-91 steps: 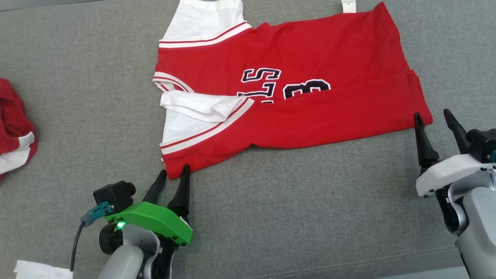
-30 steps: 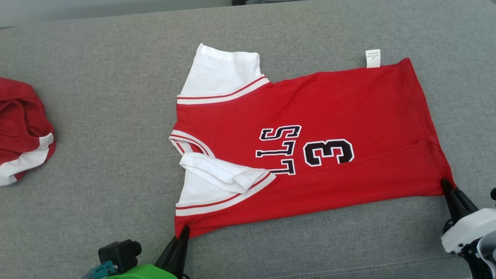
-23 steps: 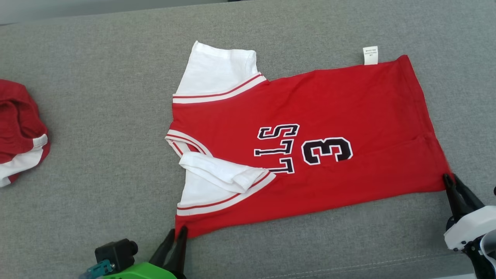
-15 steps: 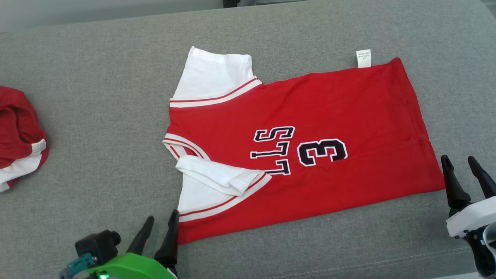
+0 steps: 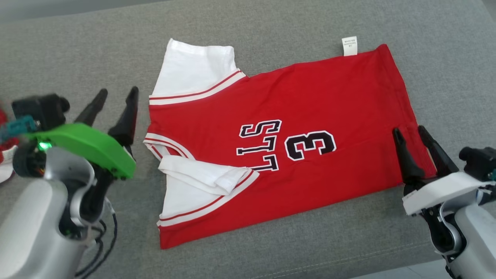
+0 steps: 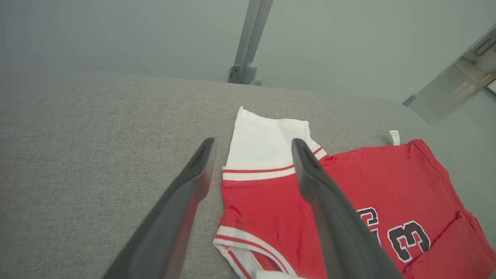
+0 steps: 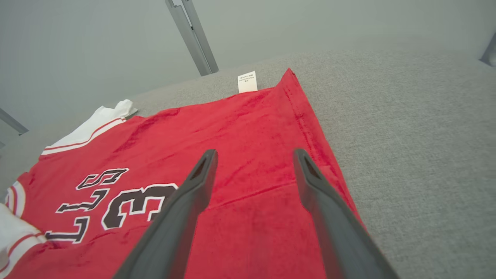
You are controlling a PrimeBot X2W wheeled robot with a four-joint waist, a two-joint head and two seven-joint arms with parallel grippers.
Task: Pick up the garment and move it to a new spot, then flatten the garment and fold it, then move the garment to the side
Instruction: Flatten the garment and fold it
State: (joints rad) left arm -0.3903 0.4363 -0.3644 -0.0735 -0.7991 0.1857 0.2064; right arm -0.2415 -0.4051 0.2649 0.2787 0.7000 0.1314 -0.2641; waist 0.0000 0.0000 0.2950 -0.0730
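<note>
A red jersey with white sleeves [image 5: 279,143] lies spread on the grey cushion, its black number 3 and letters facing up, collar to the left and hem to the right. The near sleeve is folded over onto itself. A white label sticks out at the far hem corner. My left gripper [image 5: 116,95] hovers open just left of the collar; the left wrist view has the far sleeve [image 6: 267,143] between its fingers. My right gripper [image 5: 409,130] hovers open over the near hem corner, and the red cloth [image 7: 248,155] lies below it in the right wrist view.
Another red and white garment [image 5: 4,147] lies bunched at the far left, mostly hidden behind my left arm. The grey cushion [image 5: 310,248] has a front seam near the bottom edge. Metal posts [image 6: 248,38] stand beyond its far edge.
Both grippers let go of the jersey's near corners and opened. The left one rose and moved to the collar side; the right one lifted over the hem. The jersey now lies flat.
</note>
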